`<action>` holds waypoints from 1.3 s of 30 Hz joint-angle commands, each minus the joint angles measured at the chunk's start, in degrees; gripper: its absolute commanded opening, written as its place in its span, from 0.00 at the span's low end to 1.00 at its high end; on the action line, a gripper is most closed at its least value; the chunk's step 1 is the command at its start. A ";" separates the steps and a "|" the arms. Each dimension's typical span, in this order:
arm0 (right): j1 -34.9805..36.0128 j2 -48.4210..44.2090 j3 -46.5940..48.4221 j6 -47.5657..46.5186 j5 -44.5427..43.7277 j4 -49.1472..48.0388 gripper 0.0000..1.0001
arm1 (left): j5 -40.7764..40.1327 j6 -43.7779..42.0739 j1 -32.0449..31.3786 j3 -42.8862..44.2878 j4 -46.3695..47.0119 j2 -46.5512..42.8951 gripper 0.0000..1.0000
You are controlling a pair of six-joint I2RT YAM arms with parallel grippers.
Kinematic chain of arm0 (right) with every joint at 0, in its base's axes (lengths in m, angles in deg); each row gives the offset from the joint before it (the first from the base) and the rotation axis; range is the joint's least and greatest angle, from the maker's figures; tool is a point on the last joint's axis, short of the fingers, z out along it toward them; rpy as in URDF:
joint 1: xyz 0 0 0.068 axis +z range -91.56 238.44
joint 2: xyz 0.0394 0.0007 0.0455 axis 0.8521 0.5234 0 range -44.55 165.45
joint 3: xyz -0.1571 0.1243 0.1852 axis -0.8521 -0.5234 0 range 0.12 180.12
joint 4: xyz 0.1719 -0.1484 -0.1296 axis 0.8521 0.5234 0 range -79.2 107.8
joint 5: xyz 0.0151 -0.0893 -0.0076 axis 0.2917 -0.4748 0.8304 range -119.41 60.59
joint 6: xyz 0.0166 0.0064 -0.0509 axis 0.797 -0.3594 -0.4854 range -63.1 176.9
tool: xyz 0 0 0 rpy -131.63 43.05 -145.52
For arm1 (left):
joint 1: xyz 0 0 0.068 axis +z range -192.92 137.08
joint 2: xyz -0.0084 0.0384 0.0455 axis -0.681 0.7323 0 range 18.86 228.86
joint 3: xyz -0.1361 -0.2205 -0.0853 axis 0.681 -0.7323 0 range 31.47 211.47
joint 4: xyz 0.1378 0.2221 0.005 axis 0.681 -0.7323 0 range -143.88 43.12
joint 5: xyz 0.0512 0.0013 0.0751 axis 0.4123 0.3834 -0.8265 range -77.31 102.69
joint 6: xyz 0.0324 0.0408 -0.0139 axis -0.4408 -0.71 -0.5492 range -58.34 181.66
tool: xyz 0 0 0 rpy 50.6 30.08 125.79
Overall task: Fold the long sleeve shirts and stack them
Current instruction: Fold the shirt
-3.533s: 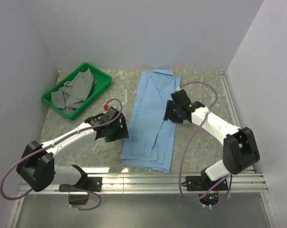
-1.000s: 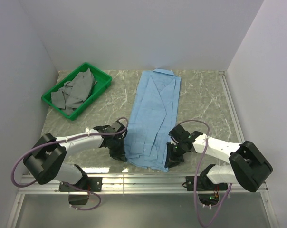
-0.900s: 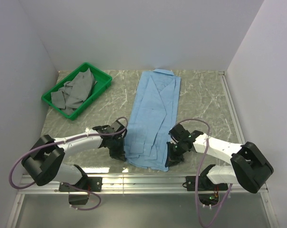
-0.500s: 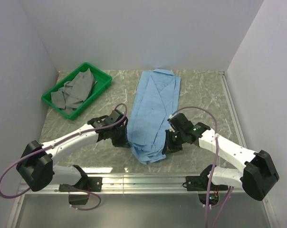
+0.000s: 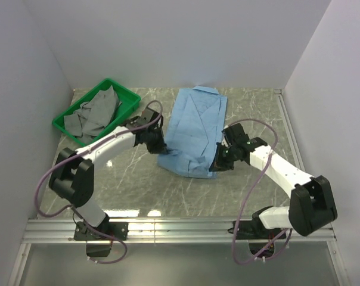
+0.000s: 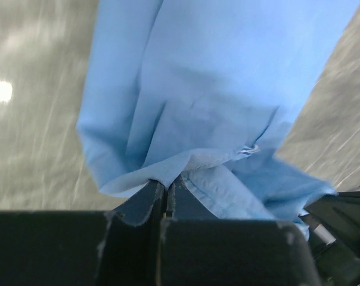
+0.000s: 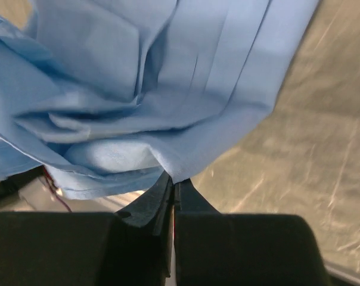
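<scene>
Bunching hides the hem of the light blue shirt [image 5: 198, 119] at mid-table, where left gripper [image 5: 163, 150] and right gripper [image 5: 217, 165], both clamped on it, have dragged its near end farther back.

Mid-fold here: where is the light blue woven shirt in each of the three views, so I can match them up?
Top external: light blue woven shirt at the picture's centre, near end bunched up.
Left wrist: fills the upper middle, edge pinched in the shut left hand.
Right wrist: fills the upper left, fold pinched in the shut right hand.
Shared landmark: grey marbled table top, beside the shirt in every view.
</scene>
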 commanded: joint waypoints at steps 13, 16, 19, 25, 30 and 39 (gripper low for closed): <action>-10.86 17.20 17.21 -4.86 -3.95 -6.49 0.00 | -4.01 -9.40 3.73 27.01 6.85 19.23 0.02; -12.00 18.97 19.66 -5.65 -5.35 -6.67 0.00 | -5.86 -10.81 3.73 28.60 8.35 21.61 0.03; -12.71 20.81 21.33 -6.09 -6.41 -7.20 0.00 | -7.18 -12.04 3.82 28.25 11.33 22.84 0.05; -13.41 25.64 23.54 -6.09 -7.73 -9.74 0.01 | -9.11 -14.41 3.73 27.99 16.35 25.65 0.08; -14.03 29.42 24.15 -5.92 -8.43 -12.46 0.02 | -9.90 -15.82 3.73 26.67 21.27 27.15 0.12; -14.82 32.06 25.73 -5.92 -9.23 -15.19 0.20 | -13.24 -19.34 3.64 25.08 27.95 29.70 0.24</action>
